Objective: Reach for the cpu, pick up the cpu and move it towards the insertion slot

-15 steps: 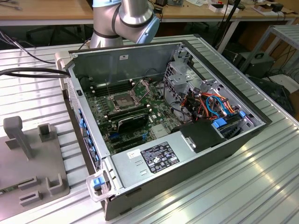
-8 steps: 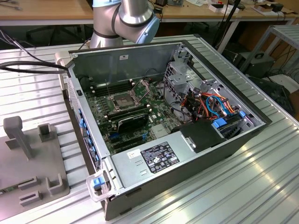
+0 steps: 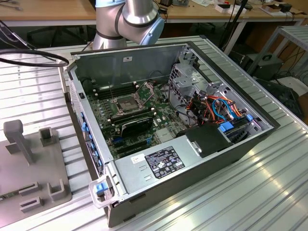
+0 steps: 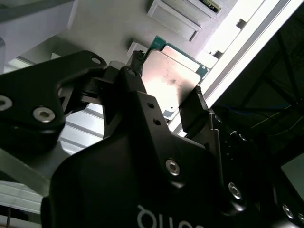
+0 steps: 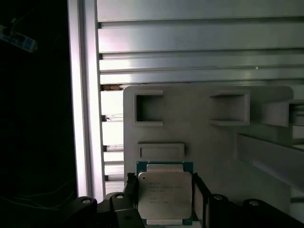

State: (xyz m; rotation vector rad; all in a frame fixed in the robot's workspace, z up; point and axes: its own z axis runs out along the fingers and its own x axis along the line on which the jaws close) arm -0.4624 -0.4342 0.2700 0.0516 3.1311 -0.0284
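Note:
The cpu [image 5: 165,194], a silvery square chip with a thin green rim, sits between my gripper's [image 5: 164,190] two black fingers [image 5: 129,189], which press on its opposite edges. The second wrist view has the same hold, with the cpu [image 4: 172,84] clamped in the gripper [image 4: 166,86]. It hangs above a grey fixture plate [image 5: 204,142] with raised holders. In the exterior view, the insertion slot [image 3: 126,103], a silvery frame with a dark centre, lies on the green motherboard inside the open computer case [image 3: 226,159].
The grey fixture plate [image 3: 33,159] lies at the exterior view's left on the ribbed aluminium table [image 3: 269,192]. Inside the case are a black finned block [image 3: 137,124], a drive cage [image 3: 185,79], coloured cables [image 3: 216,108] and a power supply [image 3: 154,166]. The arm's base [image 3: 127,21] stands behind the case.

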